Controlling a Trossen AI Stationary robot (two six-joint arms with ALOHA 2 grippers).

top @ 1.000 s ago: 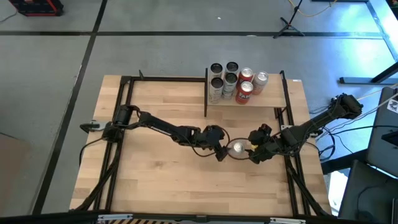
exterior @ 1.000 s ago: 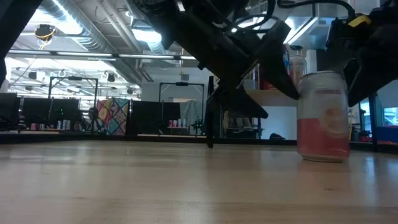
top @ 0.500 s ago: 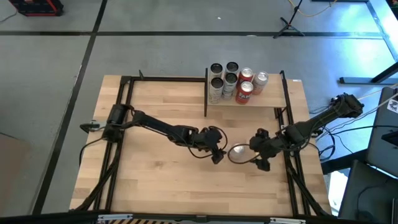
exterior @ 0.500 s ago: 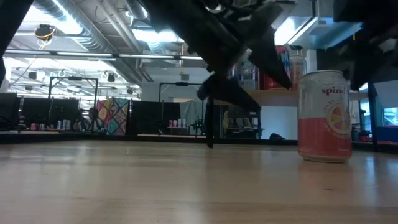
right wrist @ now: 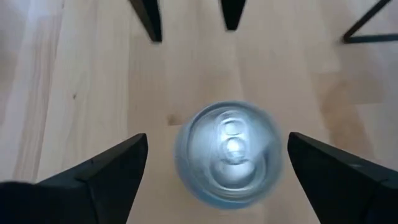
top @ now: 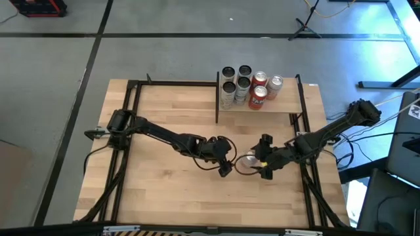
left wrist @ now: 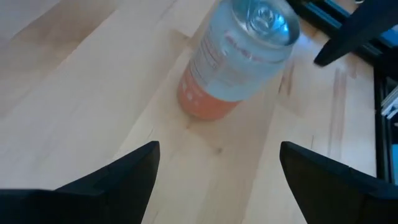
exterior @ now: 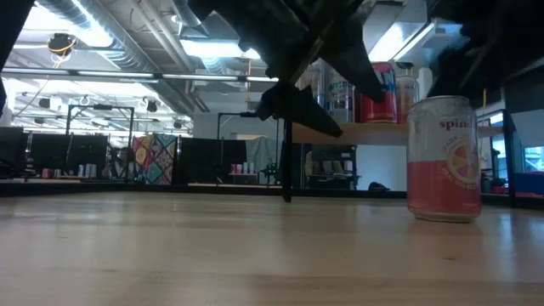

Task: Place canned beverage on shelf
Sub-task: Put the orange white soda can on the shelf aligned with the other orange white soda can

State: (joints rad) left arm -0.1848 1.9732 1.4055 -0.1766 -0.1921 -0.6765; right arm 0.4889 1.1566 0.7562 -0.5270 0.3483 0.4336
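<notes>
The can (top: pixel 247 162) stands upright on the table, unheld, between the wide-open left gripper (top: pixel 226 165) and wide-open right gripper (top: pixel 264 165). With both so close beside it, a careless finger could tip it, or the grippers could collide.

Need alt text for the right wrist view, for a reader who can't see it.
Looking straight down on a can standing upright on the wooden table, its silver top centred between the right hand's two open dark fingers. It is not gripped. Beyond the can, two more dark fingers point in, likely the left hand's.
</notes>
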